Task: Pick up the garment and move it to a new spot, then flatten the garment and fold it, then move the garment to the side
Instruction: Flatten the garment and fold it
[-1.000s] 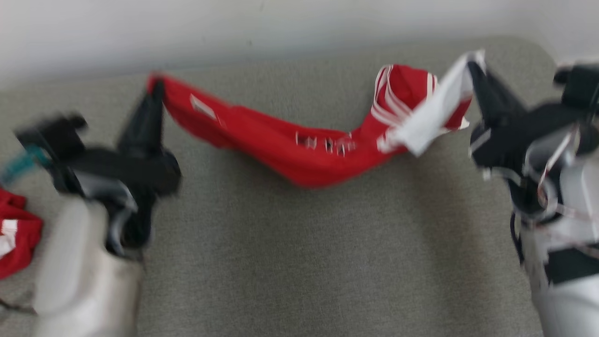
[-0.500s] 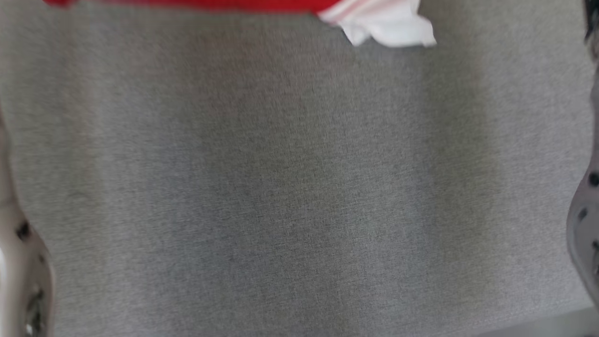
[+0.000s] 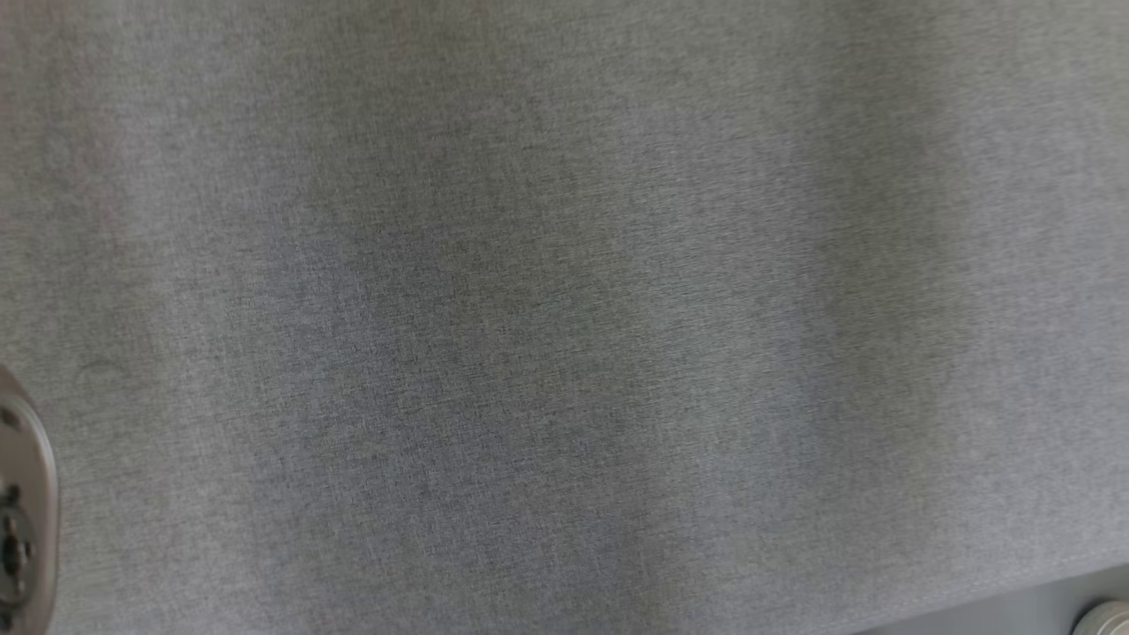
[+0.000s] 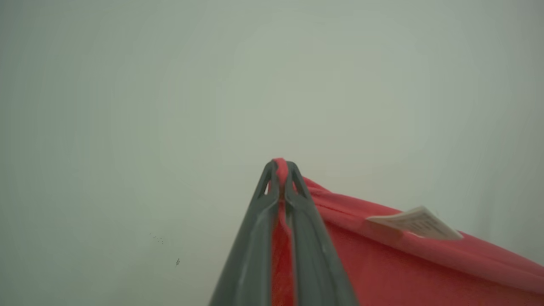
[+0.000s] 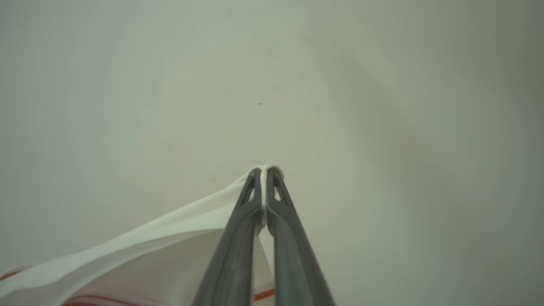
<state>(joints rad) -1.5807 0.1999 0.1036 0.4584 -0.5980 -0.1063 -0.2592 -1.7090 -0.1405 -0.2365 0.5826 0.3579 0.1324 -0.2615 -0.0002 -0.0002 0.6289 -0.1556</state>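
Observation:
The garment is red with white parts and red stripes. In the left wrist view my left gripper is shut on a red edge of the garment, which runs off to the lower right and carries a white label. My right gripper is shut on a white edge of the garment, seen in the right wrist view hanging down to the lower left with red stripes near the bottom. Both grippers point at a pale plain wall.
The head view looks down on the grey fabric surface. Its front edge runs along the lower right. A pale part of my arm shows at the lower left edge.
The head camera has tilted down, so the garment and both grippers have slid out of the top of the head view. A second ago the garment hung stretched between the two grippers.

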